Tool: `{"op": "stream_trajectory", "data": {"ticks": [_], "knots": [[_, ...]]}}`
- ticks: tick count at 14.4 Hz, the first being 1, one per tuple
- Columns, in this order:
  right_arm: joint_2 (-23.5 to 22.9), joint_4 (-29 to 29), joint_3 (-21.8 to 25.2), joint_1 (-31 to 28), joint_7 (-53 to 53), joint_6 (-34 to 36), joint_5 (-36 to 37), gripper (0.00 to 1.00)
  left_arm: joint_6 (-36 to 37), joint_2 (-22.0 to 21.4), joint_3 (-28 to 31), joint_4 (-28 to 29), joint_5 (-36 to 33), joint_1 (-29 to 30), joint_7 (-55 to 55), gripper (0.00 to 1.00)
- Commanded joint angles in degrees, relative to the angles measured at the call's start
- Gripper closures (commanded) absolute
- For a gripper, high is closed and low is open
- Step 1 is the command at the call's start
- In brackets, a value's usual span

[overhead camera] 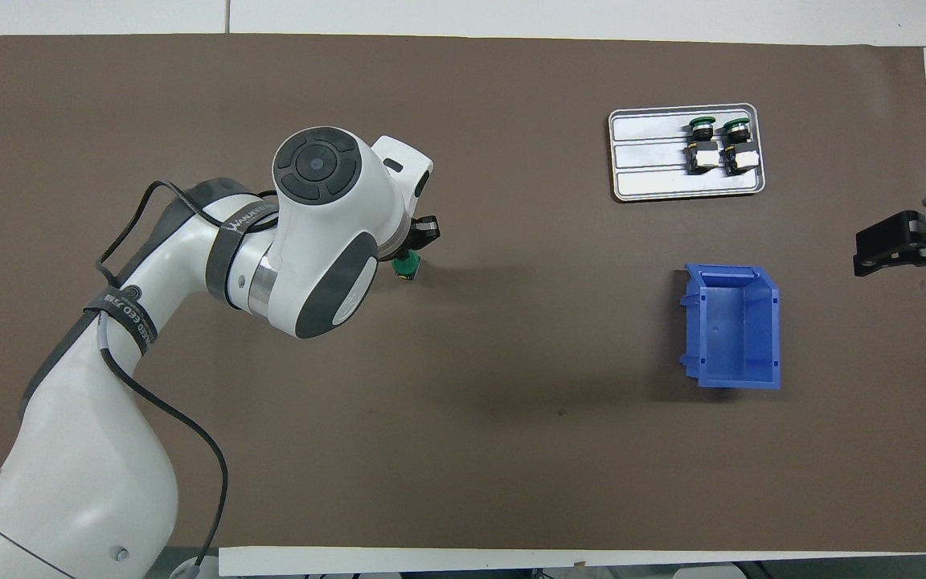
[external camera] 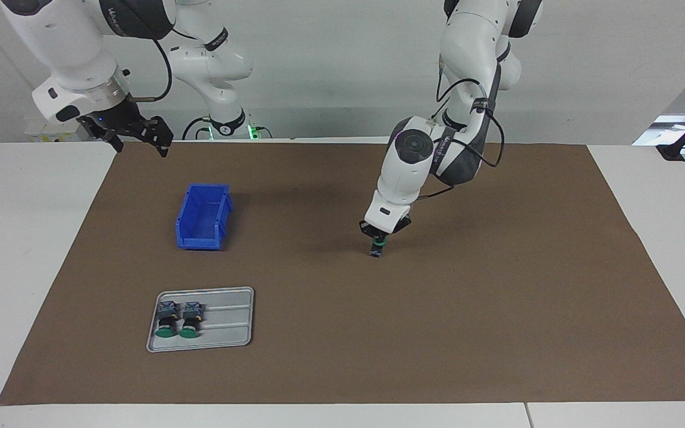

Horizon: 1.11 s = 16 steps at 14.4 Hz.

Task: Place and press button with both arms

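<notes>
My left gripper [external camera: 378,239] is low over the middle of the brown mat and is shut, empty, just above the button [external camera: 377,248]. The button stands upright, green cap up below the fingers, its blue-grey block on the mat. In the overhead view the arm hides most of the gripper [overhead camera: 413,251]; only its black finger tips and the green cap [overhead camera: 407,264] show. My right gripper [external camera: 135,135] waits open and empty, raised over the mat's edge at the right arm's end; it also shows in the overhead view [overhead camera: 905,241].
A silver tray [external camera: 229,324] [overhead camera: 648,161] holds two more green-capped buttons [external camera: 178,320] lying side by side. A blue bin [external camera: 203,217] [overhead camera: 732,326] stands empty, nearer to the robots than the tray.
</notes>
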<state>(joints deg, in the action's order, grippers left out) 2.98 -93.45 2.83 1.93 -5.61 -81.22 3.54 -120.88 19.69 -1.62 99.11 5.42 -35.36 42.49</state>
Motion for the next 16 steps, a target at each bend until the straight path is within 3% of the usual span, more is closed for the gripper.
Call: {"op": "stream_trajectory", "data": {"ticks": [1,2,5,8,9,16], "knots": [[0.6,-0.9,0.2,-0.2,1.0,-0.3,-0.4,0.02,3.0,-2.7,0.6,-1.3,-0.9,0.6,0.1,0.74],[0.7,-0.9,0.2,-0.2,1.0,-0.3,-0.5,0.02,3.6,-3.2,0.7,-1.5,-1.0,0.9,0.1,0.68],[0.7,-0.9,0.2,-0.2,1.0,-0.3,-0.5,0.02,6.5,-5.4,0.7,-1.0,-1.5,4.2,-1.7,0.24],[0.7,-0.9,0.2,-0.2,1.0,-0.3,-0.5,0.02,12.1,-7.9,0.9,-1.1,-1.6,9.6,-10.4,0.05],[0.6,-0.9,0.2,-0.2,1.0,-0.3,-0.5,0.02,13.8,-8.8,1.0,-1.2,-1.6,11.4,-12.8,0.01],[0.7,-0.9,0.2,-0.2,1.0,-0.3,-0.5,0.02,23.5,-14.3,1.0,-1.0,-2.9,23.8,-29.8,0.00]]}}
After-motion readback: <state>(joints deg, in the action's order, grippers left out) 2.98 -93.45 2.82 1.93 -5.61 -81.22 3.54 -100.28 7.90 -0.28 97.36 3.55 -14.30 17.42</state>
